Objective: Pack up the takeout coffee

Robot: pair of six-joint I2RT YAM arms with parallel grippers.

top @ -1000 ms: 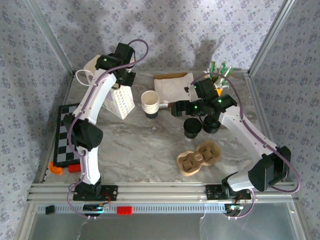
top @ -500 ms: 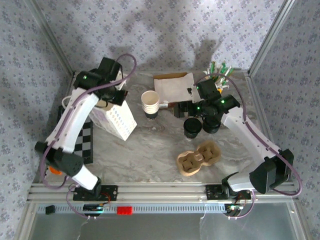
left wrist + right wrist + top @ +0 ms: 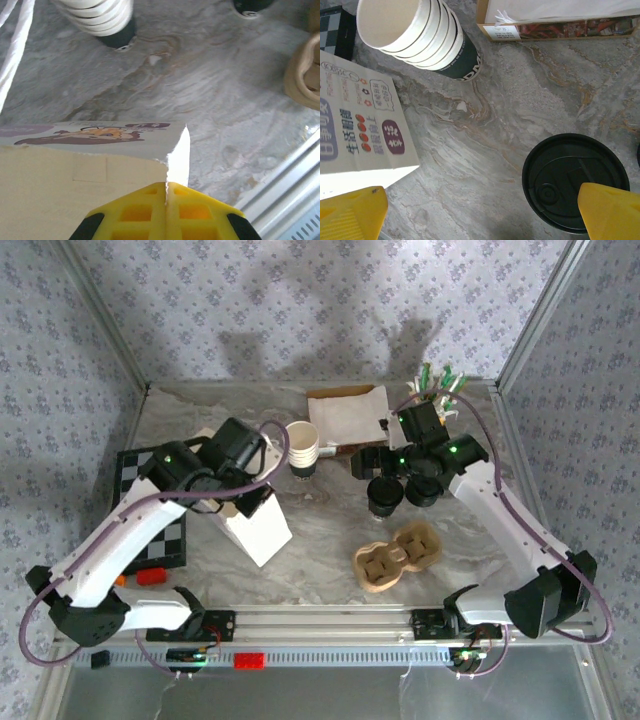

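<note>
left gripper [image 3: 166, 187] jaws pinch the paper bag's [image 3: 75, 170] thin edge (flimsy hold), right gripper [image 3: 480, 212] jaws spread over the black lid [image 3: 565, 175]; the bag may tear or knock the takeout coffee [image 3: 301, 447] standing near it.

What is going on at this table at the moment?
The left gripper is shut on the edge of a printed white paper bag, holding it over the left part of the marble table. The right gripper hangs open, one finger over a black lid. The stack of white takeout cups stands untouched toward the back, not yet in the bag, and the cardboard carrier lies empty.
</note>
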